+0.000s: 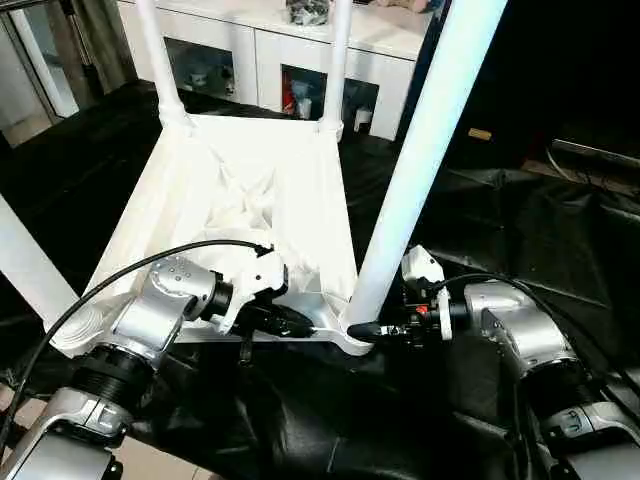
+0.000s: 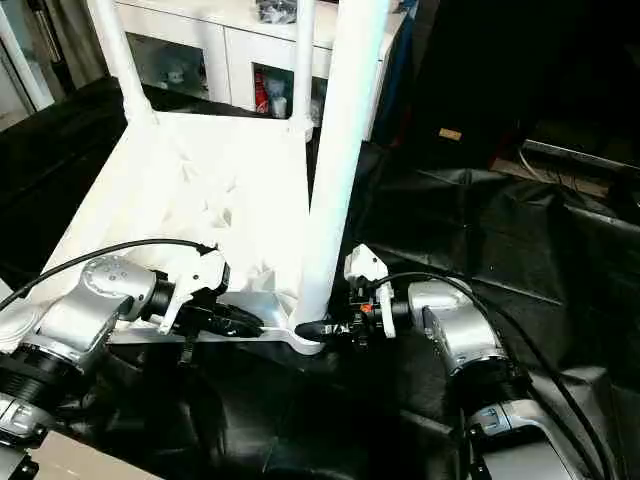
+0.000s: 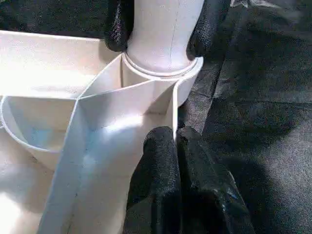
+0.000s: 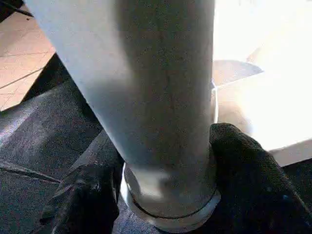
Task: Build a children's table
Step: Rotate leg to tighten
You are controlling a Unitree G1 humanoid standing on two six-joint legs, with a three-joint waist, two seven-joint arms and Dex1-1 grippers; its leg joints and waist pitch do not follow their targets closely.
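Observation:
The children's table lies upside down on black cloth, its ribbed white top (image 1: 180, 190) facing up. Two legs (image 1: 155, 50) (image 1: 338, 60) stand in the far corner sockets, and another leg (image 1: 25, 260) rises at the near left. A fourth leg (image 1: 430, 140) stands tilted in the near right socket (image 3: 161, 66). My right gripper (image 1: 362, 322) is shut on this leg's base, its fingers (image 4: 243, 161) on either side just above the socket. My left gripper (image 1: 295, 322) is shut on the top's near rim (image 3: 174, 112), close beside that socket.
A white cabinet (image 1: 230, 40) with glass doors stands behind the table. Black cloth (image 1: 520, 230) covers the floor around the work and lies in folds to the right. Bare tiled floor (image 1: 170, 465) shows at the near left edge.

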